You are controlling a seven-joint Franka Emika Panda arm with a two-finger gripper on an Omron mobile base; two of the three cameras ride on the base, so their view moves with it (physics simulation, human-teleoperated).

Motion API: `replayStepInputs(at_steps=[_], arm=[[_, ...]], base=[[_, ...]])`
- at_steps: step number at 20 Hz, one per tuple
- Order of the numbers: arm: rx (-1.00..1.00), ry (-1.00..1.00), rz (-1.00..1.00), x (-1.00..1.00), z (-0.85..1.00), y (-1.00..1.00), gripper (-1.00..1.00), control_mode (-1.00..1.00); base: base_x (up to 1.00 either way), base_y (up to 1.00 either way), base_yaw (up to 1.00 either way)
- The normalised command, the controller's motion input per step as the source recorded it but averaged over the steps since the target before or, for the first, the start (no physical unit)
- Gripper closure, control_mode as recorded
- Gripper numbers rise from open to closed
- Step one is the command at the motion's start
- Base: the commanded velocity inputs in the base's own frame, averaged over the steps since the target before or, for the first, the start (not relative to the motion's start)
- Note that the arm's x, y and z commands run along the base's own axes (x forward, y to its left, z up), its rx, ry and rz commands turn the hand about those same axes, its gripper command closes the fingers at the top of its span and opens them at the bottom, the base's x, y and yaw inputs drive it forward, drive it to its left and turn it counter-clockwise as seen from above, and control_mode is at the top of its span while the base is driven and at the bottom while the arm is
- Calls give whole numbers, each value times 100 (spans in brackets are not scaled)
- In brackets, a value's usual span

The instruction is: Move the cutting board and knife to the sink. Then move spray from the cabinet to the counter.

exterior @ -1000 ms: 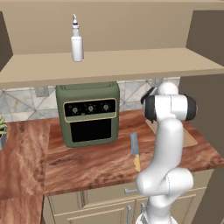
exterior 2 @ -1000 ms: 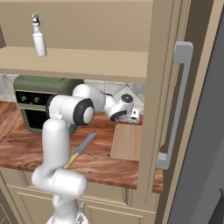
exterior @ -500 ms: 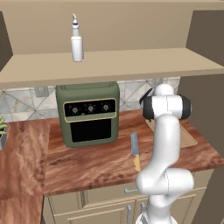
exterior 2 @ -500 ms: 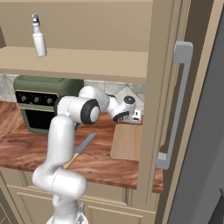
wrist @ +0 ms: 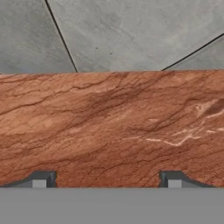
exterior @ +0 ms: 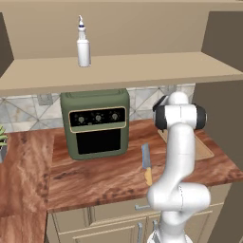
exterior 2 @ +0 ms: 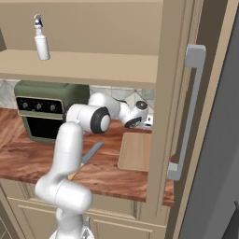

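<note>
The jaws stand wide apart with nothing between them, the two dark tips of the gripper [wrist: 106, 178] rising over bare red-brown counter [wrist: 109, 122], with grey tiled wall beyond. From the right the gripper [exterior 2: 145, 122] hangs near the back wall, just above the far end of the cutting board [exterior 2: 135, 150], not touching it. The board lies flat on the counter, tucked beside the tall beige cupboard side [exterior 2: 168, 107]; it looks thin, stiff and light, and lying flush it offers no edge to pinch from above (I would judge the near or far short edge the place to take hold, perhaps tipping it up first). The knife [exterior: 146, 163] lies well apart to the left, blade away, yellow handle toward the counter's front edge; the handle seems the safer grip, the blade being thin and slick. The green toaster oven [exterior: 97, 122] stands beyond. The spray [exterior: 83, 42] stands upright on the cabinet [exterior: 118, 69] shelf.
</note>
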Motion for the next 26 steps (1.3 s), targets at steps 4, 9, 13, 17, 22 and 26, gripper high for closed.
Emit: replayStepInputs(at_steps=[4, 9, 13, 17, 22, 26], arm=[[0, 5, 0, 15, -39, 0, -100, -100], [0, 23, 0, -14, -52, -3, -100, -100], [0, 22, -2, -76, -63, -1, -100, -100], [0, 15, -5, -100, -75, 0, -100, -100], [0, 7, -3, -100, -98, -6, -100, -100], [0, 1, -2, -100, -100, -10, -100, -100]], base=[[0, 0, 0], [0, 0, 0], [0, 0, 0], [0, 0, 0], [0, 0, 0], [0, 0, 0]])
